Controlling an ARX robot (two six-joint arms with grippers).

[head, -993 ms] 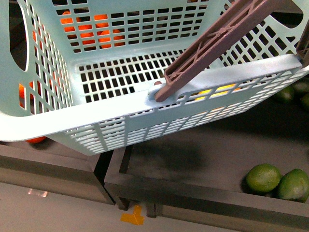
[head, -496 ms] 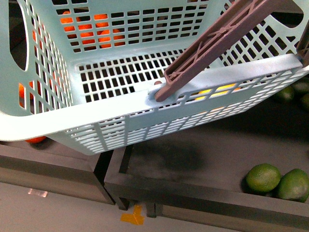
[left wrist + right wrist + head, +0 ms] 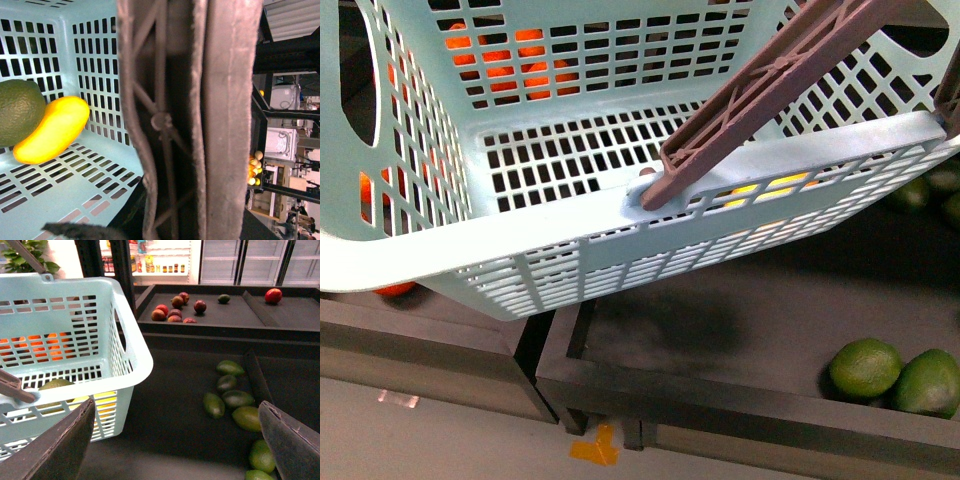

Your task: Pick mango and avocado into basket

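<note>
Inside the basket, the mango and the avocado are lying side by side, touching. If the basket is tipping too far, both fruits could be rolling out. The left claw is pressing close to the handle, but I cannot tell its grip, while the right claw is hanging wide open, holding nothing.

The mango and avocado lie touching on the floor of the basket. Several avocados sit in the tray below the basket, to its right.
</note>
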